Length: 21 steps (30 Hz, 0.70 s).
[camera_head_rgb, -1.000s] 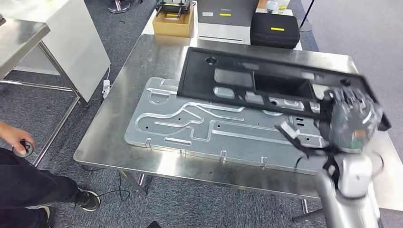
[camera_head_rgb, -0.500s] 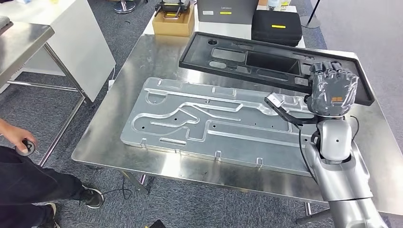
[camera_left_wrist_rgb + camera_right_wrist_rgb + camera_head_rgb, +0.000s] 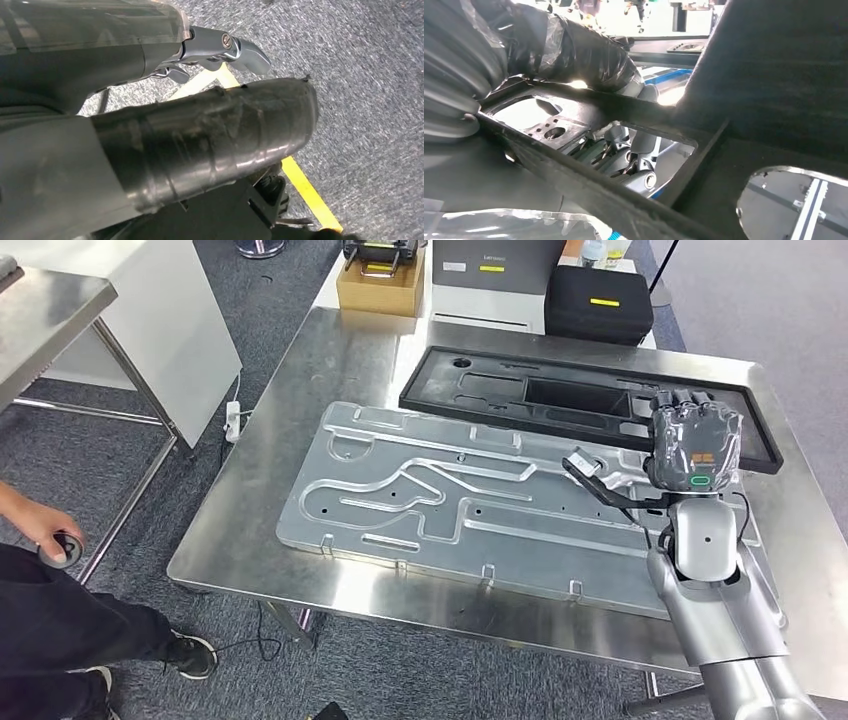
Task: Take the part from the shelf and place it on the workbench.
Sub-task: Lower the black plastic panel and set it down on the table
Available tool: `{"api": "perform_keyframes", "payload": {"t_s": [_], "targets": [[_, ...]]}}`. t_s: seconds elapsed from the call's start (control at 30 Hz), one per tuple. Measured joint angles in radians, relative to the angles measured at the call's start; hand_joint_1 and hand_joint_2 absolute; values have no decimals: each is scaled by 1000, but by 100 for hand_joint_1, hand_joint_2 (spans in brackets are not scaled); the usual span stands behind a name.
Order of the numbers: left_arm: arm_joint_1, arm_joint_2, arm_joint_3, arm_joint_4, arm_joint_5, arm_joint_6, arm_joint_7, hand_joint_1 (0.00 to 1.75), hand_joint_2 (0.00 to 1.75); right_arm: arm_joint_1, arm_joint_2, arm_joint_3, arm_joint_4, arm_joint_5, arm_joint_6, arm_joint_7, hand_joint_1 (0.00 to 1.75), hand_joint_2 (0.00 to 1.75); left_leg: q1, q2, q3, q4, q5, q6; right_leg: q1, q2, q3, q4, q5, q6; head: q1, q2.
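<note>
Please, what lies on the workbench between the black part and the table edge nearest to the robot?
In the head view, a large embossed metal plate lies flat on the workbench, between the black part held by the right hand and the near edge.

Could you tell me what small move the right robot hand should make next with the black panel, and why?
Probably keep hold of it and bring it down and nearer, over the metal plate: the right robot hand grips the black panel, which is in the air above the steel workbench, beyond the aluminium plate.
</note>
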Motion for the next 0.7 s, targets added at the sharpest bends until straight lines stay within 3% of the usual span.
{"api": "perform_keyframes", "payload": {"t_s": [0.03, 0.07, 0.13, 0.2, 0.27, 0.37, 0.43, 0.5, 0.53, 0.57, 0.6, 0.63, 0.7], "targets": [[0, 0, 0, 0, 0, 0, 0, 0, 0, 3, -2, 0, 4, 0, 2, 0, 168, 175, -2, 0, 1, 0, -1, 1, 0, 0, -17, 24, 5, -1, 0, 0], [1, 0, 0, 0, 1, 0, 0, 0, 0, 5, -4, 1, 8, 0, 6, -1, 167, 175, -3, -1, 3, 1, -3, 2, 0, 0, -15, 10, 29, -3, 0, 0], [0, 0, 0, 0, 3, 1, -1, 0, 0, 7, -13, 3, 16, 1, 17, -3, 166, 175, -4, -2, 9, 2, -6, 2, 2, 0, 36, -113, 105, -12, 0, 0], [0, -1, 0, 0, 8, 1, -3, 0, 0, 7, -28, 7, 26, 1, 28, -6, 166, 175, -8, -5, 10, 2, -9, -4, 9, 0, 87, -224, 144, -21, 0, 0], [1, -1, 0, 0, 12, 2, -5, 0, 0, 11, -42, 10, 38, 1, 34, -10, 166, 175, -9, -6, 8, 0, -7, -13, 16, 1, 98, -252, 144, -27, 0, 0], [3, -1, 0, 0, 19, 4, -8, 0, 0, 32, -63, 10, 62, 0, 35, -15, 166, 175, -9, -3, 3, 16, -24, -30, 8, 1, 106, -265, 148, -39, -1, 0], [3, 0, 0, 0, 22, 6, -10, 0, 0, 48, -75, 10, 76, 0, 39, -15, 167, 175, -7, 1, -34, 105, -75, -39, 4, -2, 111, -269, 149, -46, -2, 0], [5, 0, 0, 0, 26, 7, -11, 0, 0, 64, -83, 10, 87, 0, 54, -13, 164, 175, -5, 2, -94, 231, -127, -45, 5, -3, 111, -268, 148, -50, -2, 0], [6, 1, 0, 0, 28, 8, -12, 0, 0, 72, -87, 10, 93, -1, 67, -11, 162, 175, -4, 2, -111, 265, -132, -47, 5, -3, 111, -267, 147, -51, -2, 0], [7, 1, 0, 0, 30, 8, -12, 0, 0, 80, -92, 10, 99, -1, 82, -8, 160, 175, -3, 2, -112, 263, -119, -47, 4, -3, 111, -266, 146, -51, -2, 0], [7, 2, 0, 0, 32, 9, -13, 0, 0, 85, -97, 10, 106, -1, 98, -6, 158, 175, -3, 2, -94, 224, -90, -46, 4, -2, 112, -264, 144, -49, -2, 0], [7, 2, 0, 0, 34, 10, -14, 0, 0, 89, -103, 10, 112, -1, 114, -4, 159, 175, -2, 2, -64, 160, -54, -44, 3, -1, 112, -261, 142, -47, -2, 0], [6, 3, 0, 0, 37, 12, -15, 0, 0, 92, -115, 10, 123, -2, 141, -1, 159, 175, -4, 1, -7, 47, -15, -37, 6, 1, 111, -255, 137, -38, -1, 0]]}}
